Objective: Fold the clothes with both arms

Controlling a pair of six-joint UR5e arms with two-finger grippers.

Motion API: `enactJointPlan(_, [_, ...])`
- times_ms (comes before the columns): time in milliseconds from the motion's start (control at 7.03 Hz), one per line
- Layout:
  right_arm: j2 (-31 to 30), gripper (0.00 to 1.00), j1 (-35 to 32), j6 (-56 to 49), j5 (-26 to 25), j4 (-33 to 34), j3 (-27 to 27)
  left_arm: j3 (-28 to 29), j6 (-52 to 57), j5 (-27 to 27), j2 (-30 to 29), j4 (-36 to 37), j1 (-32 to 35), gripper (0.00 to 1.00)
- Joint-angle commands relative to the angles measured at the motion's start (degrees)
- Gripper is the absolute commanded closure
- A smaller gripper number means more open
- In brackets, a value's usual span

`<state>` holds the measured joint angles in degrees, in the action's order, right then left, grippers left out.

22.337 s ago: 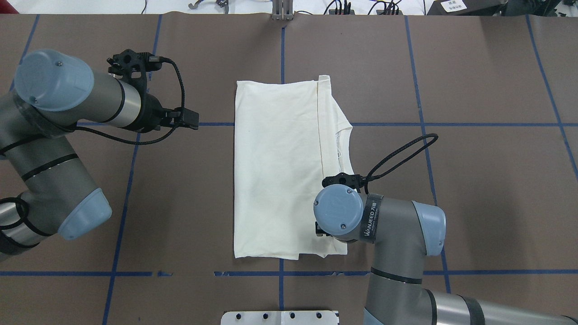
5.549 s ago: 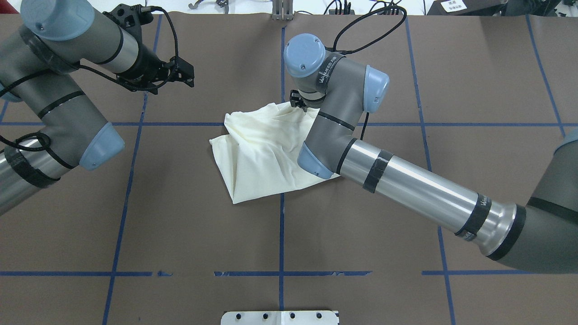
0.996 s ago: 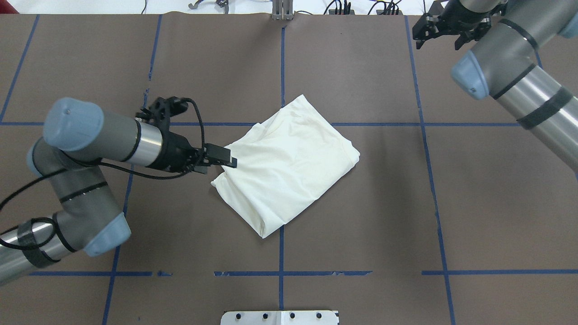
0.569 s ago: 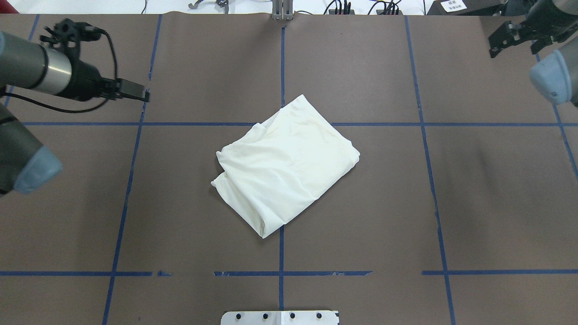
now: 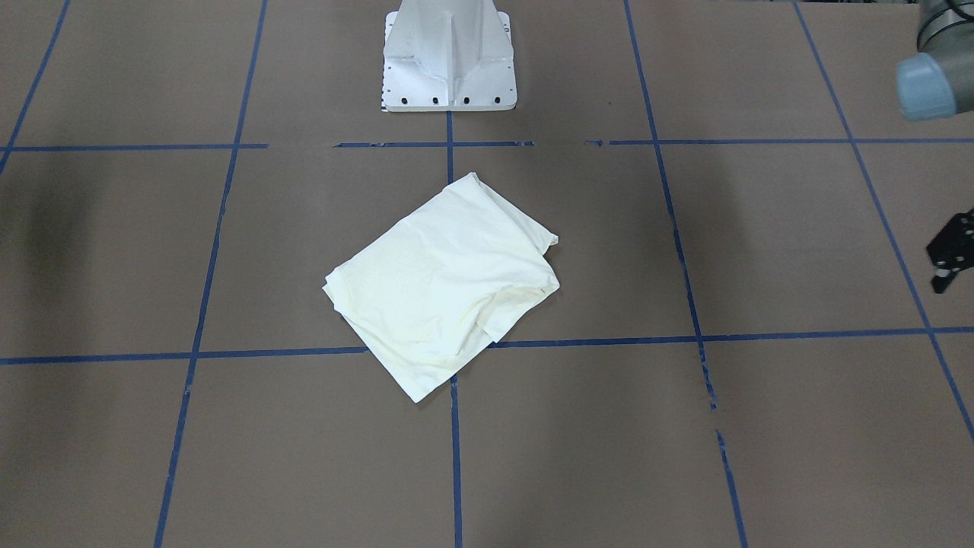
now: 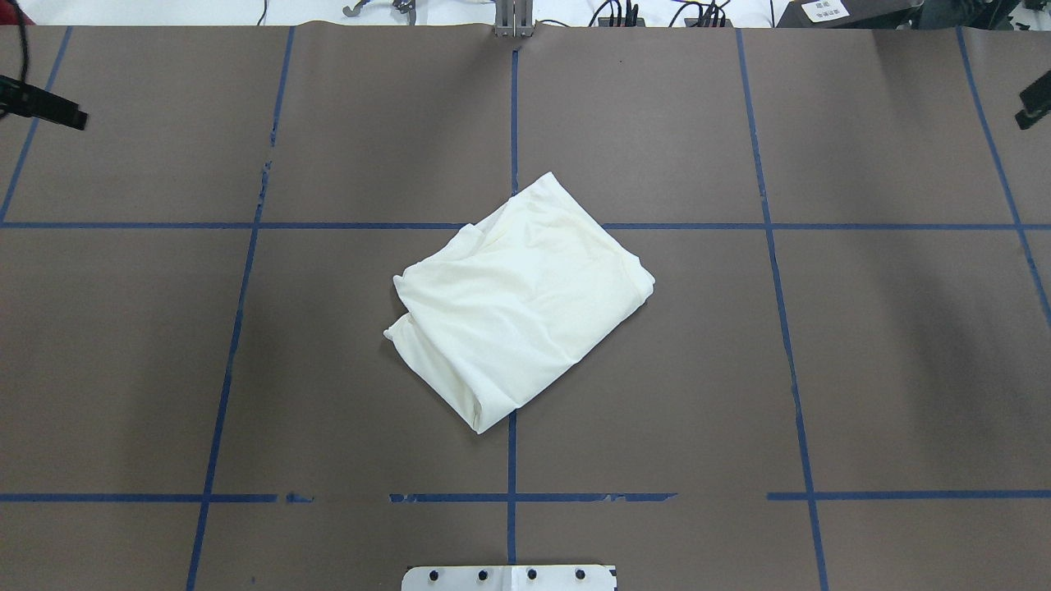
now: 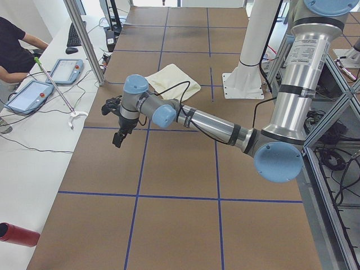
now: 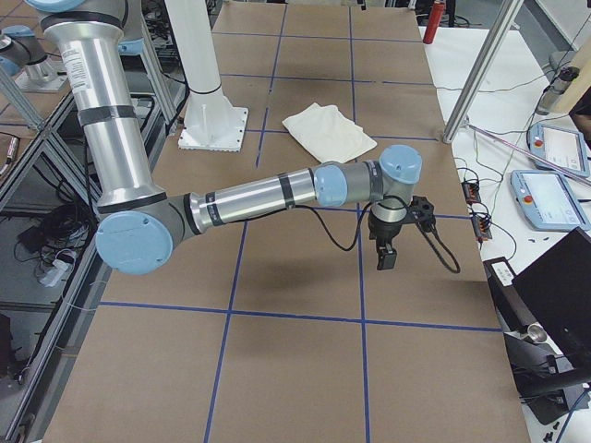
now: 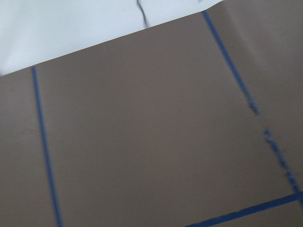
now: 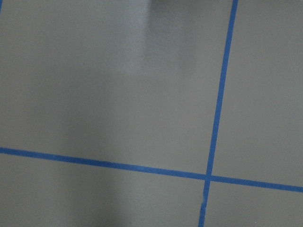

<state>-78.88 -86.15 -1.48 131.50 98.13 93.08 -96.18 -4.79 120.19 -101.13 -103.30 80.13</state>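
The cream-white shirt (image 6: 519, 300) lies folded in a skewed, roughly square packet at the table's middle, plain side up, with no print showing. It also shows in the front-facing view (image 5: 441, 283). No gripper touches it. My left gripper (image 6: 72, 117) is far off at the back left edge of the overhead view, its fingers open, holding nothing; it also shows in the left side view (image 7: 117, 139). My right gripper (image 6: 1031, 105) is at the back right edge, mostly cut off. It hangs over bare table in the right side view (image 8: 385, 258).
The brown table cover (image 6: 328, 369) carries a grid of blue tape lines. The white pedestal base (image 5: 449, 53) stands at the robot's side. Cables and a metal post (image 6: 514, 18) run along the far edge. A person and tablets (image 7: 34, 93) are at the side bench.
Both arms have drawn further outward, away from the shirt, to the overhead view's side edges. The left gripper was already open and empty a second ago. The shirt has gone from a straight rectangle to a skewed packet, and now lies still.
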Motion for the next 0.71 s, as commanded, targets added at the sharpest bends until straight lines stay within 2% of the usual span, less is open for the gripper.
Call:
enactJointPlan(0, [-3.03, 0.00, -6.29, -8.79, 2.27, 5.90, 0.17, 5.10, 19.65, 1.44, -0.11, 6.06, 10.27, 0.00])
enactJointPlan(142, [-4.51, 0.00, -6.75, -8.89, 2.36, 5.41, 0.26, 4.60, 20.07, 9.37, 2.41, 6.01, 11.61, 0.00])
enactJointPlan(427, [-5.49, 0.00, -7.45, -7.75, 2.01, 3.31, 1.31, 6.42, 20.43, 9.89, 6.71, 1.72, 11.54, 0.00])
enactJointPlan(569, [-6.63, 0.00, -7.81, -7.66, 2.27, 2.94, 2.10, 7.92, 20.34, 6.58, 7.43, 1.18, 11.37, 0.00])
